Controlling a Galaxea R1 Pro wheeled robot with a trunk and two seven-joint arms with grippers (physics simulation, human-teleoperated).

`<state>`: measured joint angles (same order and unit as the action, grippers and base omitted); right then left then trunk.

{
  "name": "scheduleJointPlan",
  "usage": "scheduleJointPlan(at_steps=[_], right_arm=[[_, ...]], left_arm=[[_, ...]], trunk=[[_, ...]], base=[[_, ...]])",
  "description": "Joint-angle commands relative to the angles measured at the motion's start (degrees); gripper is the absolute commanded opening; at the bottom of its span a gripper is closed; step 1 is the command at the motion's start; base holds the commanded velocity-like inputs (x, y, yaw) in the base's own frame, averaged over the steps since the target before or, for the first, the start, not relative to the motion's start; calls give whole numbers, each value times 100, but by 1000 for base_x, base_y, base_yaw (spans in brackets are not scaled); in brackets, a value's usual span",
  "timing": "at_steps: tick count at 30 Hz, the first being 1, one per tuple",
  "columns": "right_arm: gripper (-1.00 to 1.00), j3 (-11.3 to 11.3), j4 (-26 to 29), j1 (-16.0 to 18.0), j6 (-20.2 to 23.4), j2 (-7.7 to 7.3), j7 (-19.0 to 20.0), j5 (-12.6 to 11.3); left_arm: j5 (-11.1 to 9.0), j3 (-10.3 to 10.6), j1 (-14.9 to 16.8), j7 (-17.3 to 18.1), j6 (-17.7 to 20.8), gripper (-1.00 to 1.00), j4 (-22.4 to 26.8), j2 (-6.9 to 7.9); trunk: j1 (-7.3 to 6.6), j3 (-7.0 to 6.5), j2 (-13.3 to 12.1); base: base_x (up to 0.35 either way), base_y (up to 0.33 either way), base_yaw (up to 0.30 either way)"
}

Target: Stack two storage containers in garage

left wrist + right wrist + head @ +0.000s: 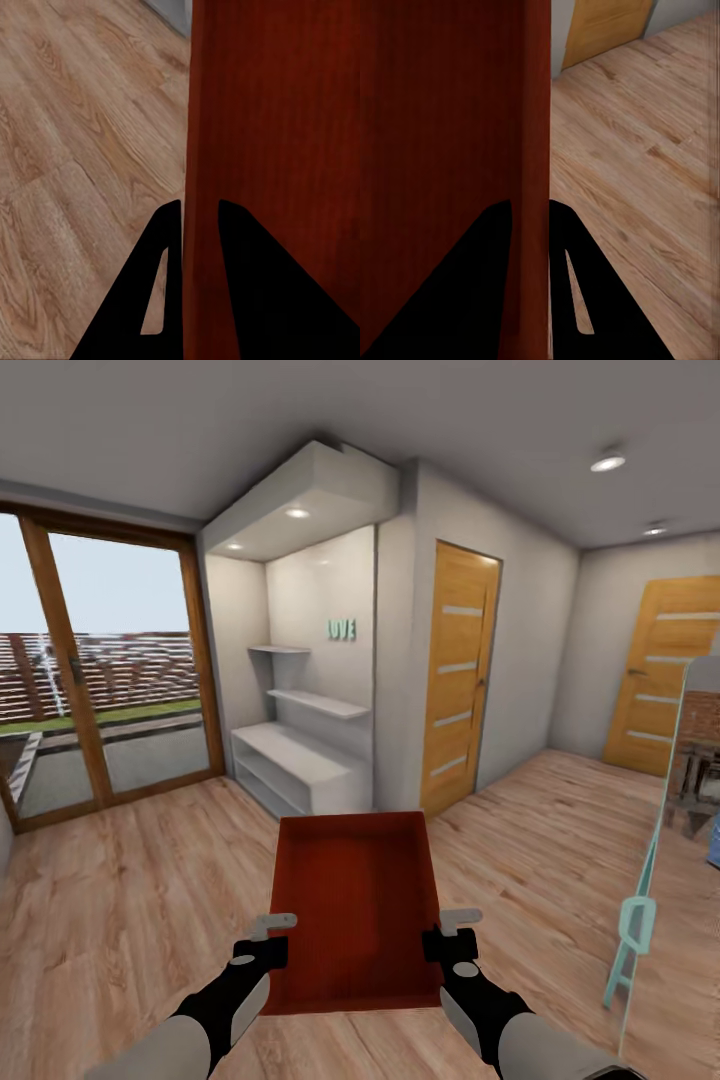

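The left claw (268, 938) is pinching the left wall of the red-orange container (355, 900), its two fingers closed down onto that thin wall, one inside and one outside, as the left wrist view shows (199, 225). The right claw (456, 932) is doing the same on the opposite wall, its fingers squeezed onto the rim (531, 217). Between them the box is hanging level in front of the robot's chest, above the light wood floor (130, 900), with nothing inside it.

The container's long axis is running straight away from the robot, so the claws are gripping the two long sides near their middle, and part of the box is reaching out ahead of them. Both arms are sharing the load about equally; neither is nearer.

Further out, white built-in shelves (300, 760) are standing in an alcove straight ahead, with a wooden door (458, 680) to their right, a second wooden door (665, 670) beyond on the far right, and a large glass door (100, 680) at the left.

No concrete floor is in sight, so the robot is probably carrying the box through the house, and the garage is lying somewhere past one of those doors.
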<state>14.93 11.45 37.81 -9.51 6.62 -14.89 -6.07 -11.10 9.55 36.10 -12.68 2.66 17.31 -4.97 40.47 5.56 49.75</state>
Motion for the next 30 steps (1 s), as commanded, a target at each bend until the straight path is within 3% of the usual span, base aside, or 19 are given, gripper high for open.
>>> scheduleJointPlan(at_steps=[1, 30], right_arm=[[-100, -245, -11, 8, -42, -2, -137, -507], [-100, -252, -11, 10, -41, -2, -128, -509]], left_arm=[[59, -270, 2, -246, 33, -100, 35, 92], [56, -270, 2, -247, 33, -100, 35, 101]], trunk=[[4, 9, 6], [4, 9, 6]], base=[[321, 0, -252], [322, 0, -258]])
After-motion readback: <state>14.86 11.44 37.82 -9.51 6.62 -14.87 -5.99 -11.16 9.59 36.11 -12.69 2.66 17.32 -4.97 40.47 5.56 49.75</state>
